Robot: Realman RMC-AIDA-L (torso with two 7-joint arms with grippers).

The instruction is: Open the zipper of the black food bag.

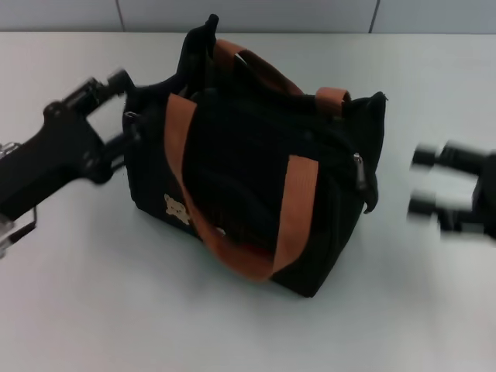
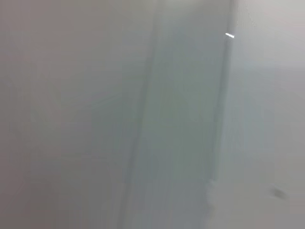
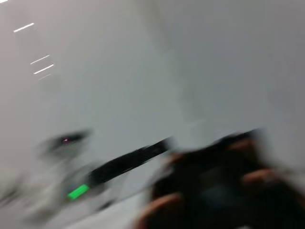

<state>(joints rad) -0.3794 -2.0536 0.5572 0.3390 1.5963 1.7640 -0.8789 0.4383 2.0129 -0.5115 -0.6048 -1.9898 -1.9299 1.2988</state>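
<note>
The black food bag (image 1: 256,170) stands mid-table in the head view, with orange-brown straps and a tan bear patch (image 1: 177,208). A small silver pull of the zipper (image 1: 358,167) hangs at the bag's right end. The bag's top stands up at the back. My left gripper (image 1: 124,110) is open at the bag's left end, one finger behind the corner and one in front. My right gripper (image 1: 423,182) is open and blurred, a short way right of the bag and apart from it. In the right wrist view the bag (image 3: 224,186) is a dark blur.
The bag rests on a white table (image 1: 116,310), which runs back to a pale wall (image 1: 248,14). The left wrist view holds only blurred grey surfaces. The left arm (image 3: 128,162) crosses the right wrist view farther off.
</note>
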